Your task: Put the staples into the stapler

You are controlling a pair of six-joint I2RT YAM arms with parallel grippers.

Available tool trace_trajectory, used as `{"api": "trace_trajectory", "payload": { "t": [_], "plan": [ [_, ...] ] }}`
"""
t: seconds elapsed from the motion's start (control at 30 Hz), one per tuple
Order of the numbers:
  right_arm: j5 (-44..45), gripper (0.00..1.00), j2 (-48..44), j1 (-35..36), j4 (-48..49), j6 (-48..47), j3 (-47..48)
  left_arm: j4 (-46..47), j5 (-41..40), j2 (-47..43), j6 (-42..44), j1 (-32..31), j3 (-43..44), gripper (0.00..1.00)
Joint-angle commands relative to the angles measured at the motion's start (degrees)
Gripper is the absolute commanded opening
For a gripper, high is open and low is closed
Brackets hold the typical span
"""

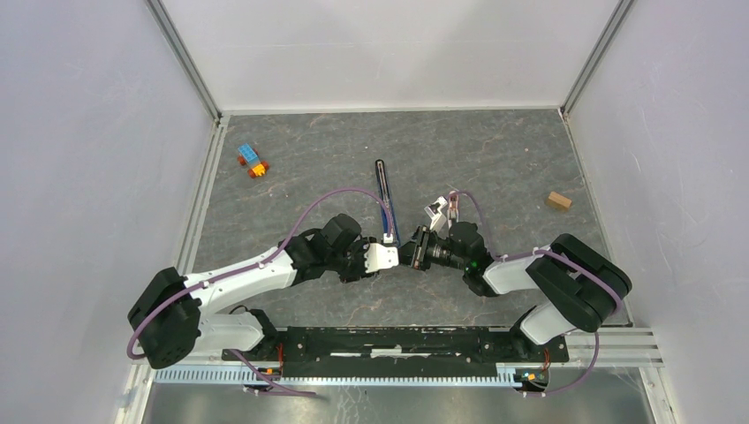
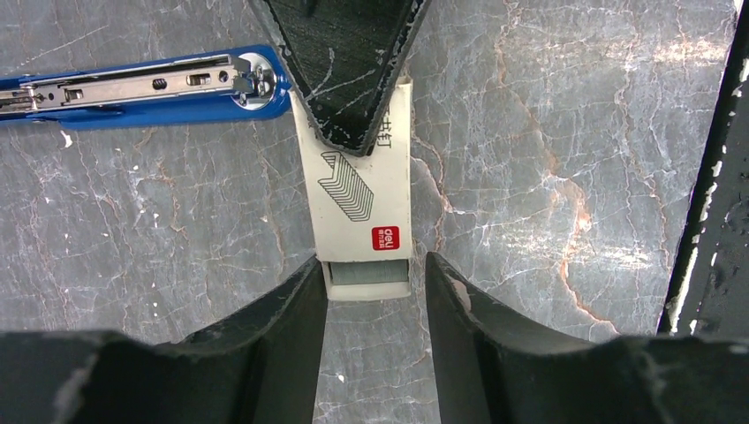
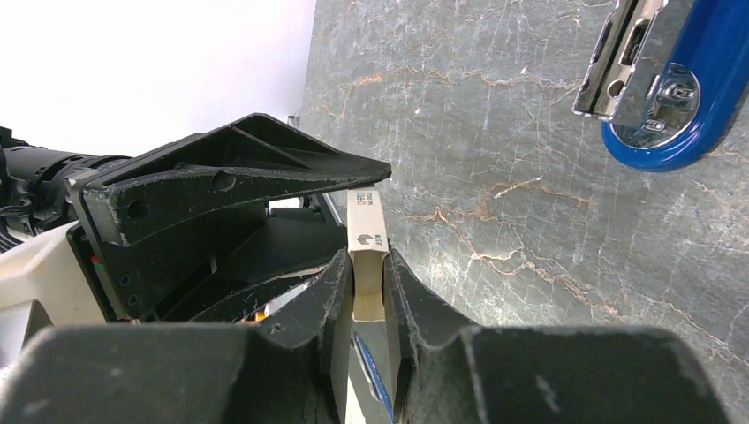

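"Watching that small white cardboard staple box [image 2: 358,190]? See, the right gripper [image 3: 366,265] pinches it tight. The left gripper [image 2: 371,291] stands half open astride its open end, holding nothing."

"And the staples [image 2: 366,272]?"

"That grey sliver inside, I think. A skewed pinch could crush the box or spill them."

"The slim blue stapler [image 1: 385,199]?"

"Opened flat on the grey marbled table [image 1: 309,141], twelve o'clock from both grippers, silver channel bare."

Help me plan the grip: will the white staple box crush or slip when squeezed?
Probably crushable: the staple box looks like thin card, open at one end. Likely grippy: the right gripper pinches its flat matte sides squarely.
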Motion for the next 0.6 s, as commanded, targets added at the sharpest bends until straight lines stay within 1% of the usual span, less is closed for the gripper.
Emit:
{"api": "trace_trajectory", "payload": {
  "t": [0.0, 0.1, 0.27, 0.47, 0.57],
  "plan": [
    [-0.46, 0.23, -1.0, -0.19, 3.37, 0.14, -0.59, 2.11, 0.51, -0.98, 0.9, -0.01, 1.59, 0.5],
    [-0.44, 0.23, -0.77, -0.18, 3.85, 0.24, -0.74, 2.31, -0.15, -0.82, 1.17, -0.01, 1.27, 0.45],
    [-0.49, 0.23, -0.58, -0.24, 3.97, 0.28, -0.81, 2.43, -0.43, -0.47, 1.53, -0.01, 1.18, 0.41],
    [-0.62, 0.23, 0.11, -0.38, 4.4, 0.28, -0.88, 3.05, -1.57, -0.11, 1.99, 0.04, 0.53, 0.36],
    [-0.86, 0.23, 0.4, -0.58, 4.98, 0.46, -1.15, 3.16, -2.17, 0.18, 2.07, 0.0, 0.3, 0.35]
  ]
}}
